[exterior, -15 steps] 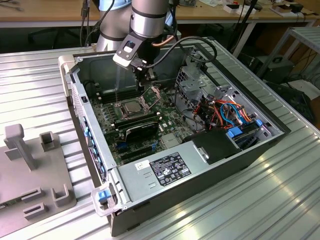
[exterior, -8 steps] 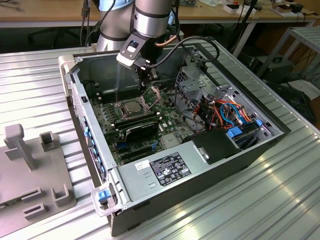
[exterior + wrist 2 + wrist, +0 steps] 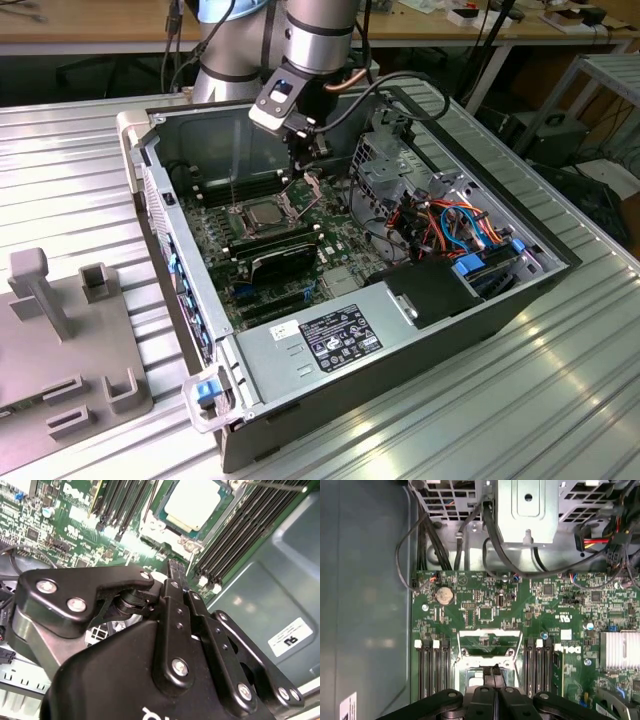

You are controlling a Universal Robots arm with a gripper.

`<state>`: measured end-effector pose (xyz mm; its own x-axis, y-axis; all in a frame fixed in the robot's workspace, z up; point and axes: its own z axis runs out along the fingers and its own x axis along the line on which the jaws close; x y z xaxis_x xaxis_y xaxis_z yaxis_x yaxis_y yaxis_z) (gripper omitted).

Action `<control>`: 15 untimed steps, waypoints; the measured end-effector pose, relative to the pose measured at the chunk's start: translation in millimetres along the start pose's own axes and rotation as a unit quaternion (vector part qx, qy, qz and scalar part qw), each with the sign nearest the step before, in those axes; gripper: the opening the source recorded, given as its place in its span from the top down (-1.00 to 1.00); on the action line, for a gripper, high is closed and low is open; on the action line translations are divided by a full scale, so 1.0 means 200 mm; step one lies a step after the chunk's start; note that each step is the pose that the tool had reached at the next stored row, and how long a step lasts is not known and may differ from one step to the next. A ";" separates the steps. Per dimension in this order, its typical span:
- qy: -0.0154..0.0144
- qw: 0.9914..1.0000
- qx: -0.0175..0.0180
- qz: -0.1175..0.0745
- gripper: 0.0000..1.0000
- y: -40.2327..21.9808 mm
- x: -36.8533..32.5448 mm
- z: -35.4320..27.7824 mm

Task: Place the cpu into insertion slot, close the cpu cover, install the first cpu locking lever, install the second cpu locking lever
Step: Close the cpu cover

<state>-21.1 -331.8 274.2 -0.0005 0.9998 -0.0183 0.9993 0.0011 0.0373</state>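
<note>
Silver-topped and square, the chip (image 3: 262, 212) (image 3: 192, 502) lies flat in the socket (image 3: 155, 527) on the green board (image 3: 330, 235), near the middle of the exterior view inside an open computer case (image 3: 450, 350). Its metal top is bare, because the cover (image 3: 490, 632) is swung open off it. In the first wrist view the cover shows as a thin silvery frame with the board visible through its window. The gripper (image 3: 305, 170) (image 3: 175, 567) (image 3: 494, 672) hangs from the arm in the upper middle of the exterior view, just beside the chip on the exterior view's right. Its black fingers (image 3: 498, 676) are pressed together with nothing visible between them. In the second wrist view their tip is close to the socket's corner, though contact cannot be made out. A thin wire lever (image 3: 232, 195) stands upright just beside the socket on the exterior view's left. Black memory slots (image 3: 432, 670) flank the socket on both sides. A grey fixture block (image 3: 60, 340) rests on the ribbed metal table (image 3: 560, 400) at the exterior view's lower left.
</note>
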 end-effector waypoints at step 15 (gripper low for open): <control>0.000 1.000 0.000 0.000 0.79 0.007 0.000 0.002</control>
<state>-19.7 -331.8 273.8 -0.0004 0.9998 -0.0183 0.9993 0.0010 0.0373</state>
